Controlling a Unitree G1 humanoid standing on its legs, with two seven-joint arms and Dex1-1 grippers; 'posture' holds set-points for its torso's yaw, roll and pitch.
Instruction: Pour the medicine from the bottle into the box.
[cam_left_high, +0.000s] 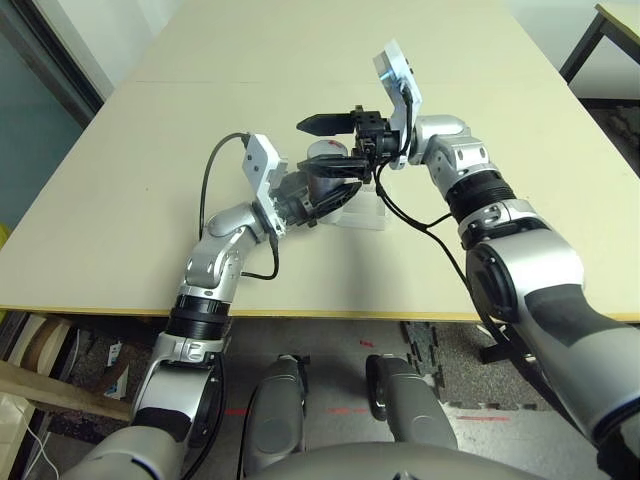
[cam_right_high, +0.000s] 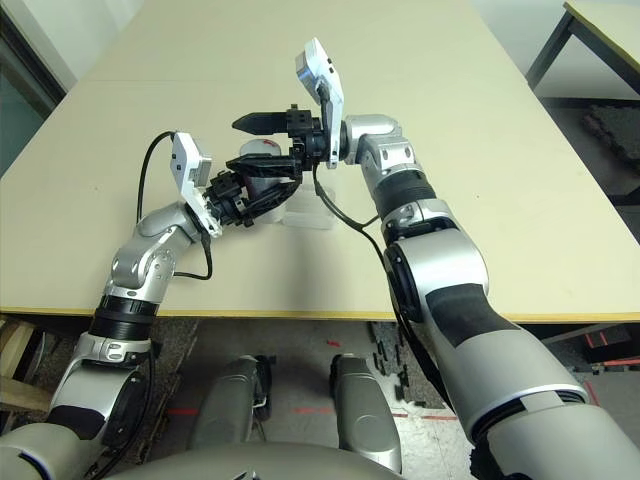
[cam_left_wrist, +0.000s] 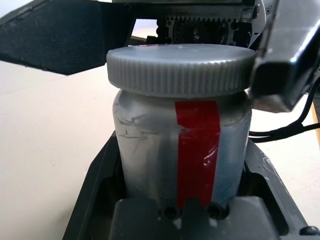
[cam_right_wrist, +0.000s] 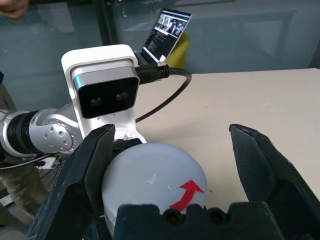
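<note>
my left gripper is clamped on the bottle, holding it upright just above centre frame in the head views. cap on, red stripe facing my left wrist cam. my right gripper is spread wide, one finger either side of the cap, not yet touching as far as i can tell. box sits on the table just right of and below the bottle; contents too small to tell. progress: bottle picked up, that's it. left to do: uncap, tilt, pour the medicine into the box.
</note>
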